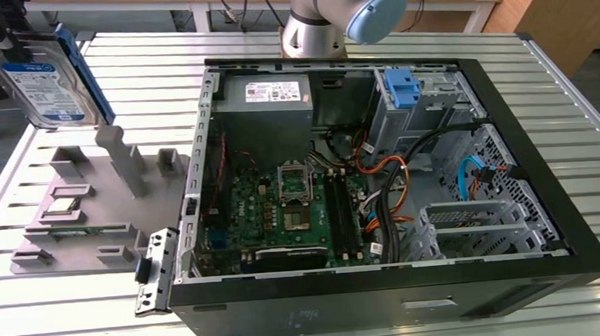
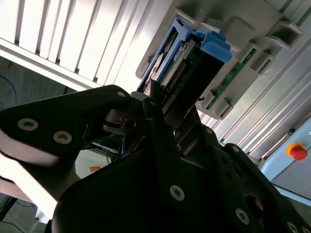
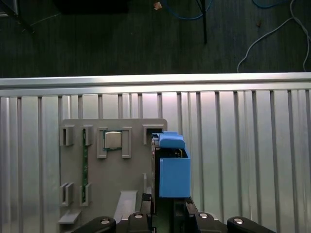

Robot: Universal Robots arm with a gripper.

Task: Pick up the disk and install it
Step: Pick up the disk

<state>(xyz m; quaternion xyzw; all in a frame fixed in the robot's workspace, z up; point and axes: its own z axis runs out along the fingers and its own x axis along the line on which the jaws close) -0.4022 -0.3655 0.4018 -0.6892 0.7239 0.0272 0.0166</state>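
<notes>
Disk [image 1: 47, 85] hangs on edge at the exterior view's left, over the table [image 1: 82, 318] and just above the grey holder [image 1: 117, 212]. It is well apart from the open case [image 1: 388, 283].

Gripper [image 2: 163, 104]: jaws clamped on the disk. In the second wrist view the black fingers [image 2: 146, 104] press against both faces.

Markings:
- The disk face carries a blue-and-white label. Its print cannot be made out.
- The power supply [image 1: 265, 93] in the case carries a white sticker, also not legible.

Hidden or cut off:
- In the exterior view the frame edge cuts off the gripper body.
- In the first wrist view the disk shows edge-on, with the blue bracket covering its end.
- Whether the disk's lower edge touches the holder cannot be told.

Clearance:
- A chip [image 3: 113, 141] and a memory stick [image 3: 84, 165] sit in holder slots beside the disk.
- No bare table shows between the holder and the case.
- A second blue bracket [image 1: 403, 85] stands in the case's drive bay, with cables just beside it.
</notes>
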